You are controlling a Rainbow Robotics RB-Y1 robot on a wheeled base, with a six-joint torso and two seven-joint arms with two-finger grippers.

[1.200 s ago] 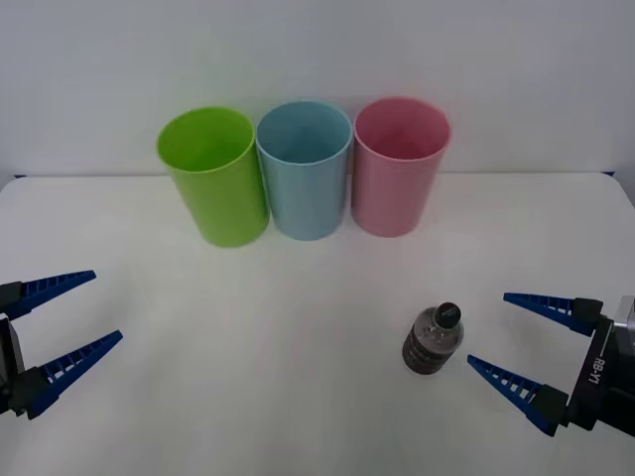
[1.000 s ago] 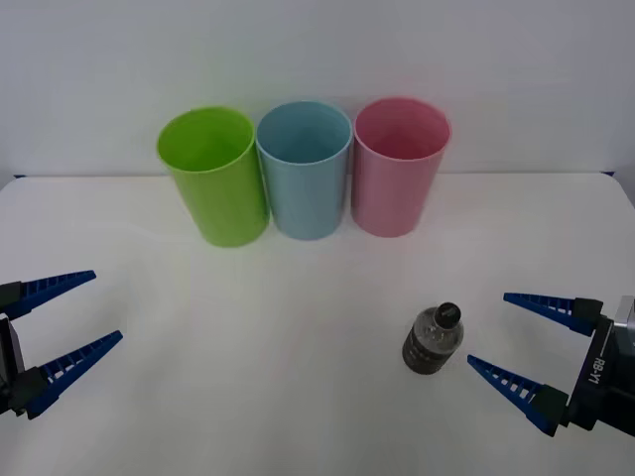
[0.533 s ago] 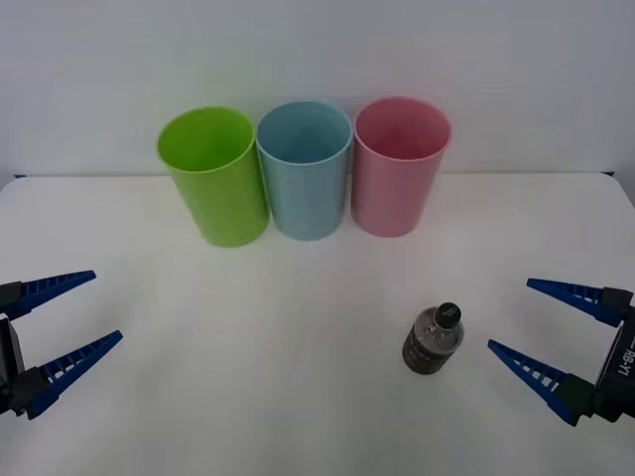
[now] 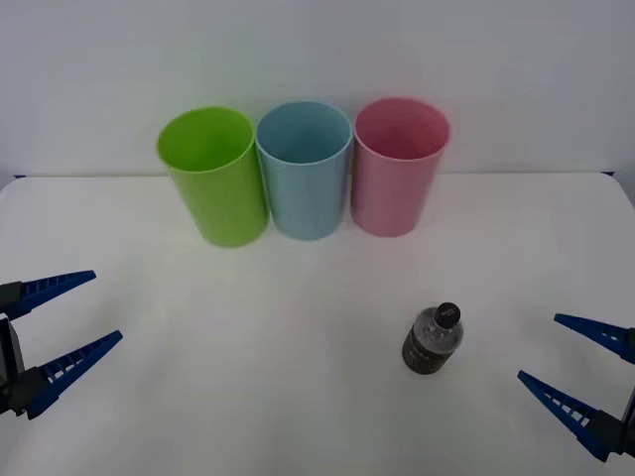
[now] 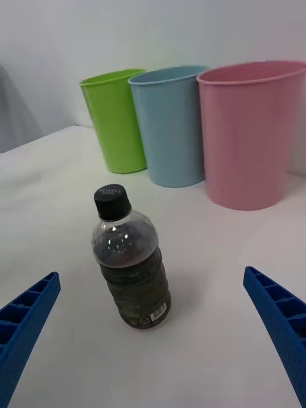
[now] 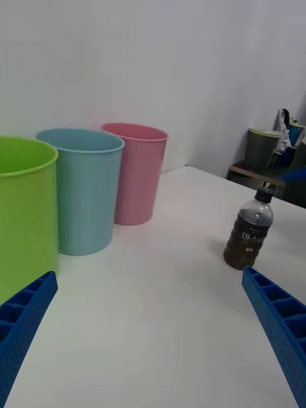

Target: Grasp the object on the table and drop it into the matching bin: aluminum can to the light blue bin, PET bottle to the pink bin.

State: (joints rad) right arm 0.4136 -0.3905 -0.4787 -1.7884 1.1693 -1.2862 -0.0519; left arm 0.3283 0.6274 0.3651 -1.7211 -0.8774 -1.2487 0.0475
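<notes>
Two grippers low, right gripper point(image 4: 585, 382) fingers spread beside PET bottle point(image 4: 433, 339)

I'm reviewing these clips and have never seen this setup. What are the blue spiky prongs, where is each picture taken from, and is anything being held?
The blue ribbed prongs are the fingers of a two-armed robot's grippers. The wide picture looks down from above the arms: the left gripper hovers at the table's left edge, the right gripper at its right edge, both open and holding nothing. The two upright pictures come from cameras on each wrist, with that arm's own fingers in the bottom corners. On the white table stands a small PET bottle, upright, dark inside, black-capped, near the right gripper. At the back stand three tall bins in a row: lime green bin, light blue bin, pink bin.
</notes>
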